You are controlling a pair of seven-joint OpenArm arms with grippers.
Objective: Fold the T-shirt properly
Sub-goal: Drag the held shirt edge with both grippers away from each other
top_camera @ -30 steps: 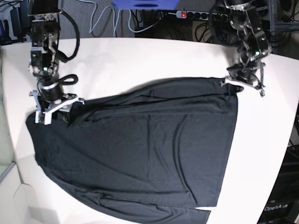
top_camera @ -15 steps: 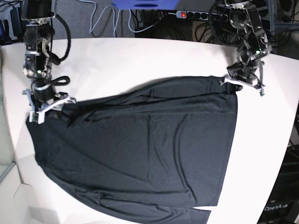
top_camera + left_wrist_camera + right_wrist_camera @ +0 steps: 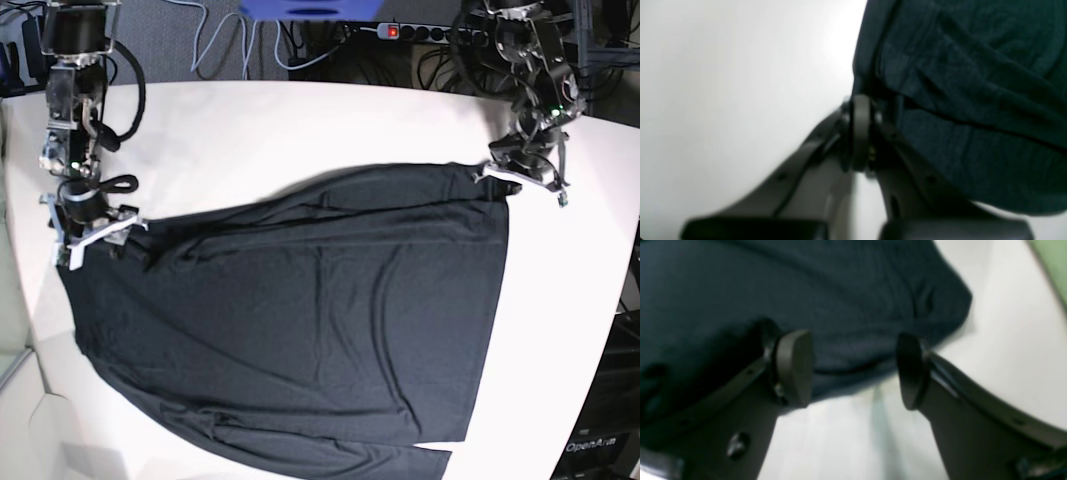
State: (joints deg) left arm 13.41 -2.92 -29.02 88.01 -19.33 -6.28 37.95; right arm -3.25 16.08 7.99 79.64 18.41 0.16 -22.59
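The black shirt (image 3: 300, 320) covers most of the white table (image 3: 300, 125), reaching to the front edge, so little bare surface shows there. A wide bare band of table lies behind the shirt, between the two arms, open to a gripper. A narrower bare strip runs along the shirt's edge at the base view's right. The right gripper (image 3: 92, 232) stands at one far corner of the shirt and the left gripper (image 3: 522, 178) at the other, blocking those corners. Cables (image 3: 225, 40) and a power strip (image 3: 425, 32) lie behind the table.
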